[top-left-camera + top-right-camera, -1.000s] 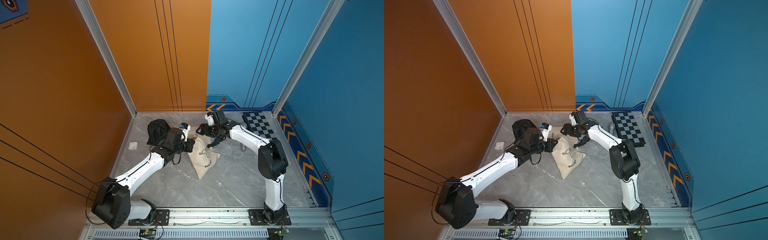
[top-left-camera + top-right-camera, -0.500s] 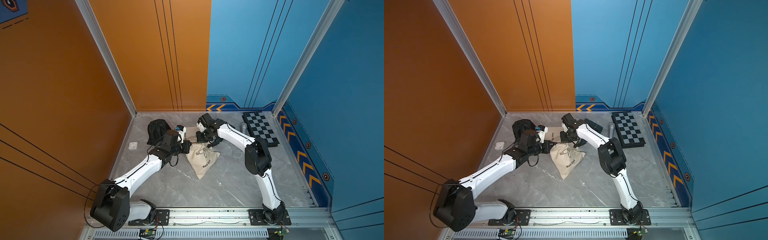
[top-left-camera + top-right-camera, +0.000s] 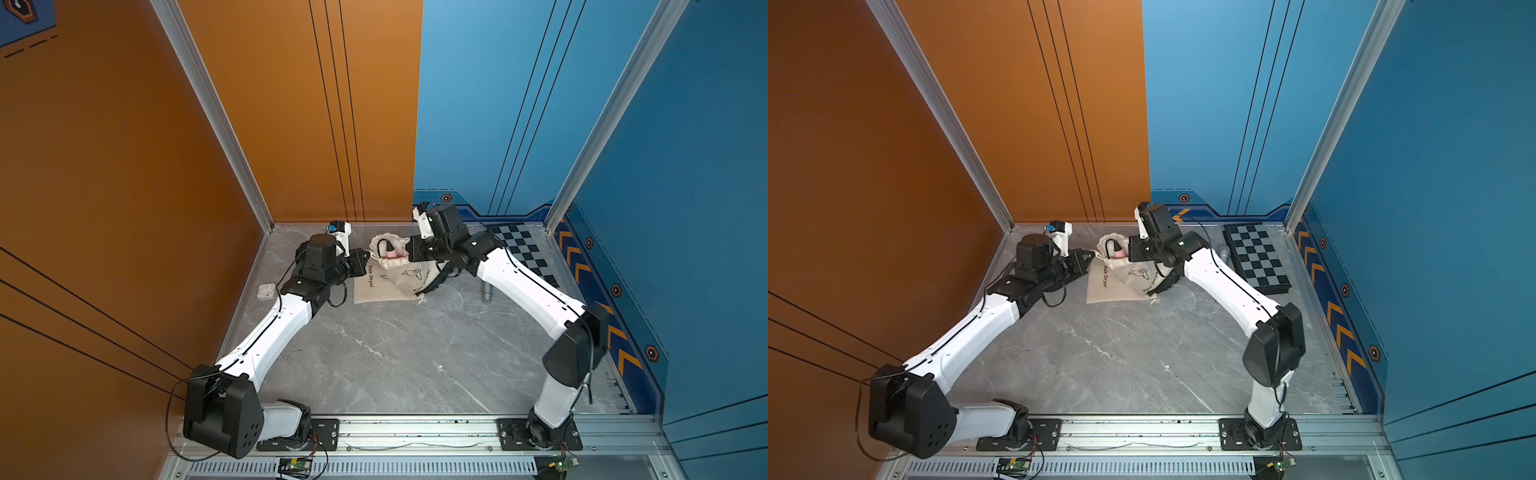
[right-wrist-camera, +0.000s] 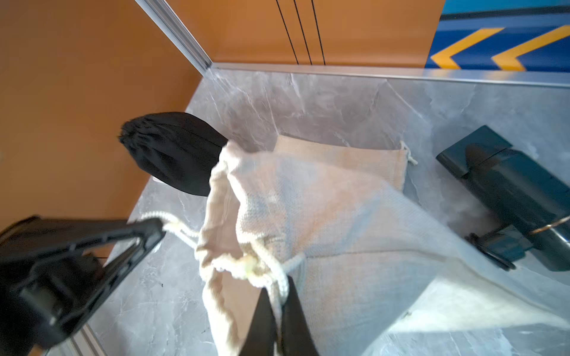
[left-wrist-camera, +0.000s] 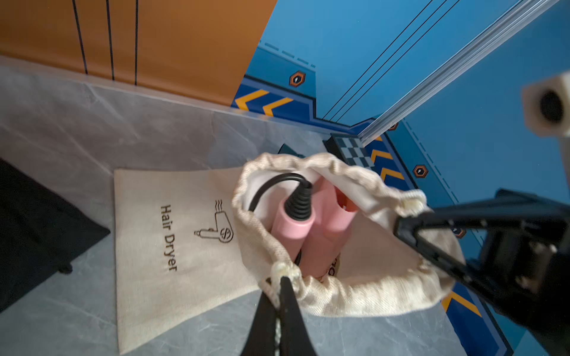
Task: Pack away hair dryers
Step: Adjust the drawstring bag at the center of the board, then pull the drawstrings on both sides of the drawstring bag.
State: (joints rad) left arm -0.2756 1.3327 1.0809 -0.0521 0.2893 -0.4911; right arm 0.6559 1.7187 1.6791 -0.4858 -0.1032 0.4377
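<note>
Closing the beige bag (image 5: 385, 286) on the pink hair dryer (image 5: 324, 228): left gripper (image 5: 281, 285) and right gripper (image 4: 279, 289) clamp its drawstrings (image 4: 180, 229). Next, likely, pulling apart.

Light was bright and even, shadows faint; wrist views were soft, the cream bag (image 4: 339, 215) blurred and overexposed.

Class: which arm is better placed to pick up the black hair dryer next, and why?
Right. The black hair dryer lies beside the right gripper; the beige bag lies between it and the left gripper. Both grippers are shut on its drawstring, so release first.
</note>
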